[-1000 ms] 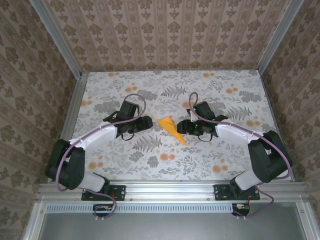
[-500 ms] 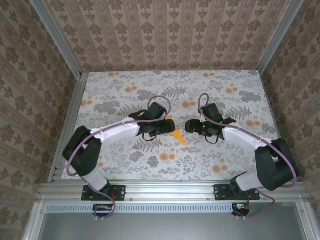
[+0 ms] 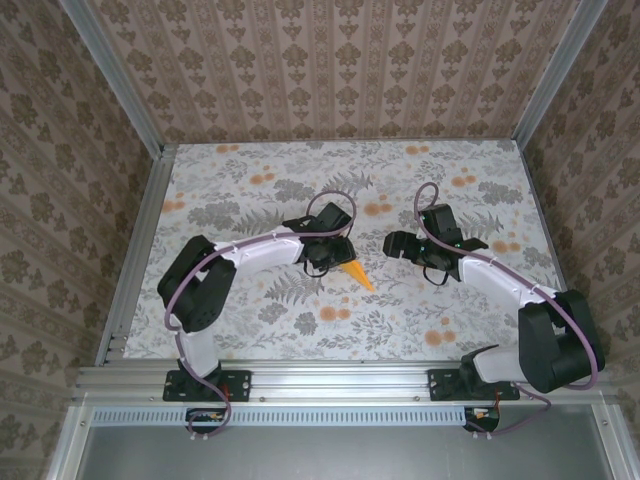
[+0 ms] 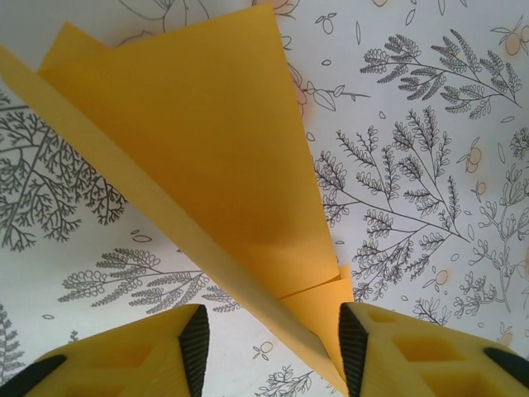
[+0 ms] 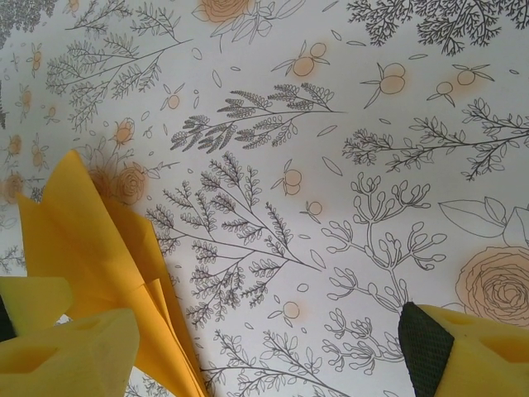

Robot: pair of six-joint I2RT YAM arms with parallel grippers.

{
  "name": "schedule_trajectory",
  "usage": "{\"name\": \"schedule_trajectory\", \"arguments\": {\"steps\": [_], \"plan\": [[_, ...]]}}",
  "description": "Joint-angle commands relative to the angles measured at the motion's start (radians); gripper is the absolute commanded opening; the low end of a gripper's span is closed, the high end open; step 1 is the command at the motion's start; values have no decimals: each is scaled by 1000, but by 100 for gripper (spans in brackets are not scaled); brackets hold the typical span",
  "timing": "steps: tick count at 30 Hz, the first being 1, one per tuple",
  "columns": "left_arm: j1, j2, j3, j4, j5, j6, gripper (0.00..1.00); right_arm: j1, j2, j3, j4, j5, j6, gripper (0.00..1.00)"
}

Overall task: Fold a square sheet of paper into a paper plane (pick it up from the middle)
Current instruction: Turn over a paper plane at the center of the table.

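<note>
Left gripper [image 4: 271,331]: we note the jaws apart, straddling the folded ridge of the paper plane [image 4: 215,149]. One pad [image 4: 354,347] touches the paper and the other stands clear, so there is no clamp.

Right gripper [image 5: 269,331]: jaws wide apart with nothing between them, and the plane is just beside one finger.

From above, the plane lies mid-table on the floral cloth [image 3: 250,330], partly under the left gripper, its tip pointing near-right.
</note>
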Motion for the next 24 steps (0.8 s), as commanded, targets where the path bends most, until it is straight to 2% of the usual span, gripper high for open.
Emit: {"name": "schedule_trajectory", "arguments": {"steps": [1, 8, 15, 21, 24], "plan": [[2, -11, -1, -41, -34, -55, 42, -5, -11, -23, 18, 15, -12, 85], [3, -73, -92, 30, -35, -93, 22, -5, -3, -31, 28, 20, 5, 84], [9, -112, -142, 114, -14, -39, 0, -6, -14, -42, 53, -41, 23, 80], [18, -145, -174, 263, 83, 105, 0, 6, -41, -54, 99, -164, 3, 79], [33, -165, -197, 327, 143, 173, 0, 42, -48, -61, 107, -181, -9, 78]]}}
